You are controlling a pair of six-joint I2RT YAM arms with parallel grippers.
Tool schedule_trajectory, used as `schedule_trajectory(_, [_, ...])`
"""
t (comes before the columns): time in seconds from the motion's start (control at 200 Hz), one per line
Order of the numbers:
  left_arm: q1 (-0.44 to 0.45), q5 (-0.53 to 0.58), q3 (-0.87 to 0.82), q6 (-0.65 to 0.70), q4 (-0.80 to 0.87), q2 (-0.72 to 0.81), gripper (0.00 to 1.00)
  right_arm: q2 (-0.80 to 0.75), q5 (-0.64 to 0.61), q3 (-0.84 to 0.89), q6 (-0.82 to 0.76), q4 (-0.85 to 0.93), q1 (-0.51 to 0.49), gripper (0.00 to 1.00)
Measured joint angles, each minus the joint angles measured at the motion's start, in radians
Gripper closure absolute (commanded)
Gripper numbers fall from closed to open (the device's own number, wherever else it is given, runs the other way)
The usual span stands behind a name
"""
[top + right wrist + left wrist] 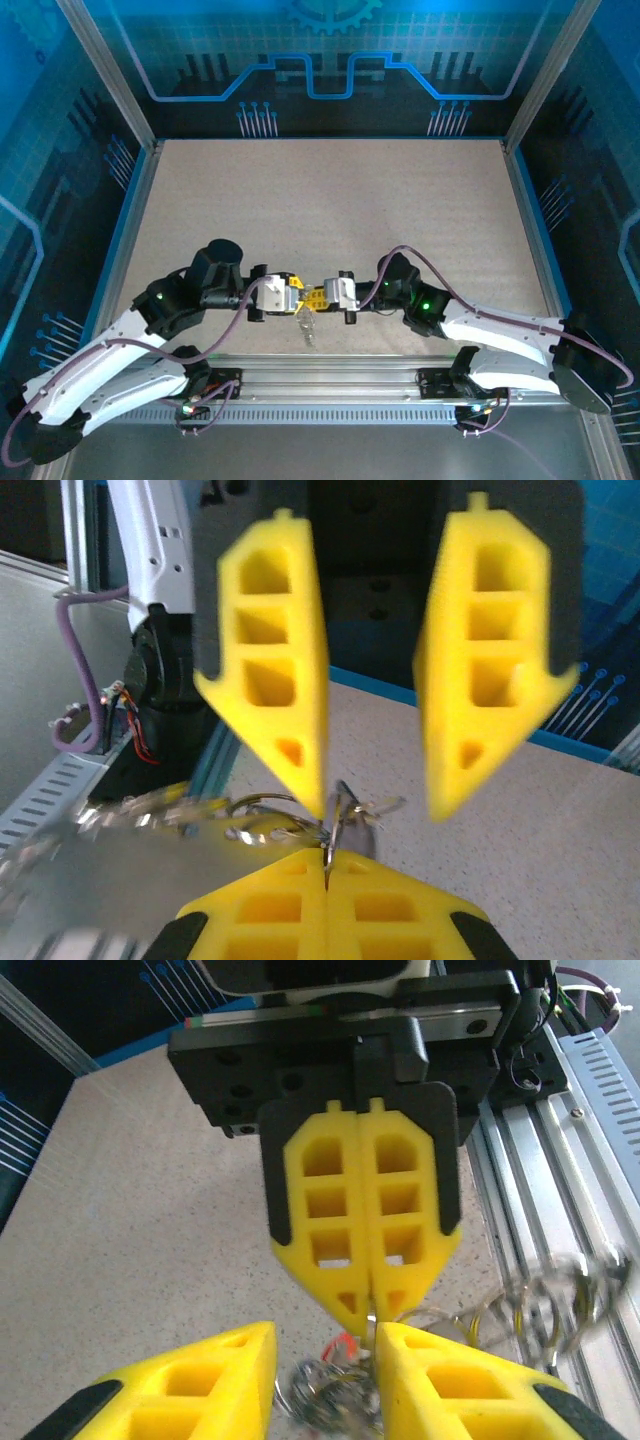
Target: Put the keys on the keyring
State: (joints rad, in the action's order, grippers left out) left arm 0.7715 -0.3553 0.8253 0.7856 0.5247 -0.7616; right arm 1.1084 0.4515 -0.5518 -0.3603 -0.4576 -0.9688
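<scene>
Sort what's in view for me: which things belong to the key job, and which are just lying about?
Job: keys; keyring, pinched in the shut right tool; left tool, open.
Just there: table; metal rail; purple cable.

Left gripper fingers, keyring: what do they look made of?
Left gripper fingers: yellow plastic with a matte finish, probably printed, judging by the open lattice pockets and lack of gloss.
Keyring: thin grey metal wire, going by the bright glints along it. It is blurred, so the finish is unclear.
</scene>
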Motion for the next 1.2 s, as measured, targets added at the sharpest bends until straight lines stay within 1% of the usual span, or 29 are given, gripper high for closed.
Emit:
schedule_trajectory(0.05, [0.0,0.0,-0.01,-0.001,-0.009,0.015,0.67,0.0,0.0,0.0,0.001,-0.008,-0.001,1.0])
schedule_trajectory(0.195, [0.001,0.001,-0.019,-0.004,-0.014,0.045,0.73,0.0,-0.003,0.0,0.008,-0.034,-0.001,1.0])
schedule_trajectory(0.31, [0.001,0.003,-0.019,-0.013,-0.012,0.057,0.76,-0.001,-0.01,0.0,0.019,-0.046,-0.001,1.0])
schedule_trajectory(0.47, [0.001,0.007,-0.037,-0.032,-0.011,0.108,0.76,-0.003,-0.019,0.001,0.024,-0.053,-0.001,1.0])
schedule_trajectory(0.705, [0.001,0.011,-0.085,-0.074,-0.016,0.234,0.75,-0.003,-0.026,0.002,0.031,-0.056,-0.002,1.0])
schedule_trajectory(0.805, [0.001,0.015,-0.096,-0.084,-0.015,0.253,0.72,-0.003,-0.026,0.002,0.031,-0.062,-0.002,1.0])
schedule_trajectory(0.885, [0.001,0.017,-0.106,-0.097,-0.018,0.251,0.65,-0.003,-0.026,0.002,0.031,-0.068,-0.002,1.0])
schedule_trajectory(0.955, [0.001,0.017,-0.115,-0.107,-0.027,0.241,0.62,-0.003,-0.025,0.002,0.031,-0.071,-0.002,1.0])
schedule_trajectory(1.201, [0.001,0.005,-0.122,-0.103,-0.067,0.151,0.57,-0.003,-0.022,0.002,0.031,-0.077,-0.002,1.0])
